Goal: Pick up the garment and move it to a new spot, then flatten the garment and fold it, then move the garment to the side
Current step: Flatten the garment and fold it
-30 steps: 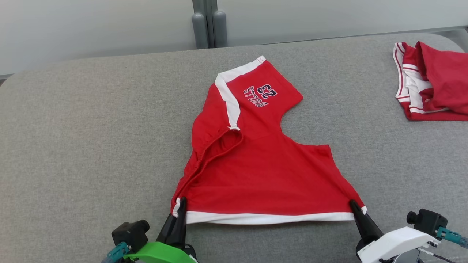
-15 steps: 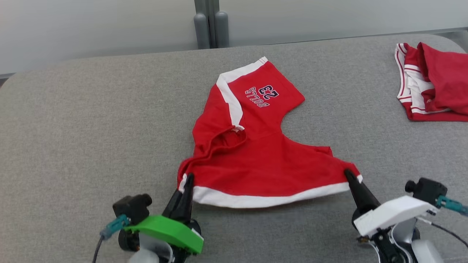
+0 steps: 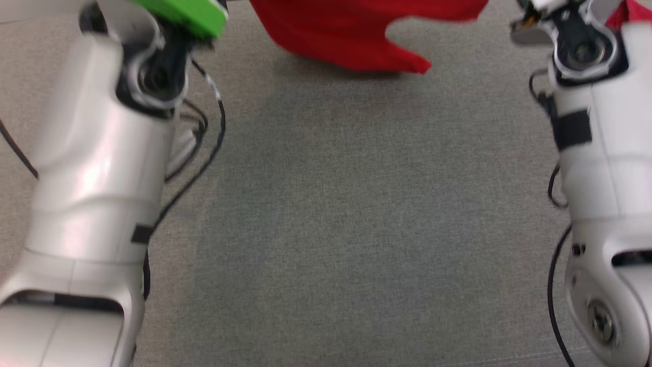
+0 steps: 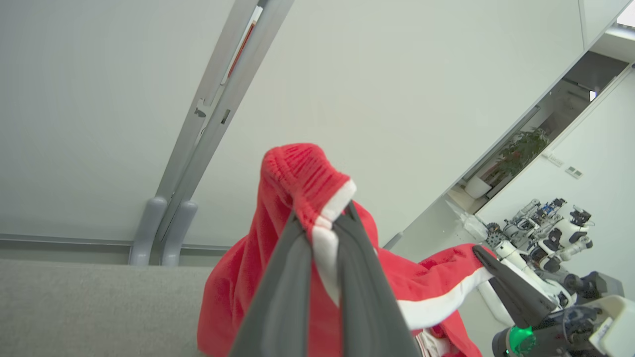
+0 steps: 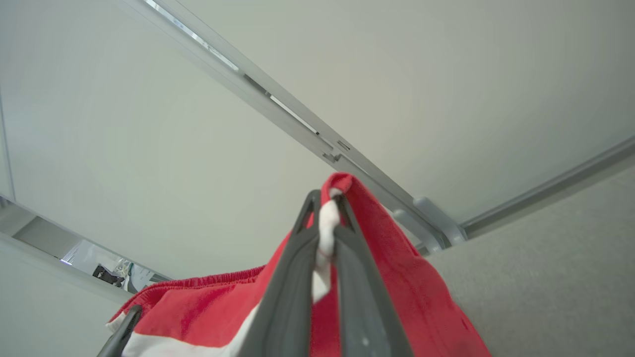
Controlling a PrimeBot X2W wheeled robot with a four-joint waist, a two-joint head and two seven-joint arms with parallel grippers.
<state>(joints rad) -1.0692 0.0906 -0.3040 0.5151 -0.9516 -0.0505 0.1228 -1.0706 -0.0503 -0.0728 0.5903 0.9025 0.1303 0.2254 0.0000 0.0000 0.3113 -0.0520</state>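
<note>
The red garment [image 3: 351, 35] with white trim hangs at the top of the head view, its lower tip just above the grey table [image 3: 331, 229]. In the left wrist view my left gripper [image 4: 322, 218] is shut on a white-trimmed corner of the garment [image 4: 292, 168], held up in the air. In the right wrist view my right gripper [image 5: 327, 198] is shut on the other white-edged corner of the garment [image 5: 397, 277]. The cloth sags between them. The right gripper [image 4: 483, 253] also appears in the left wrist view, pinching the hem.
My pale left forearm [image 3: 97, 153] and right forearm [image 3: 601, 153] rise at the sides of the head view, with loose black cables [image 3: 204, 132] beside them. A bit of another red cloth [image 3: 631, 10] shows at the top right. Other robots [image 4: 550, 233] stand in the far background.
Both arms have risen with a waistband corner and a leg-hem corner still gripped, lifting the garment off the table. The head camera has tilted down toward the near table and forearms.
</note>
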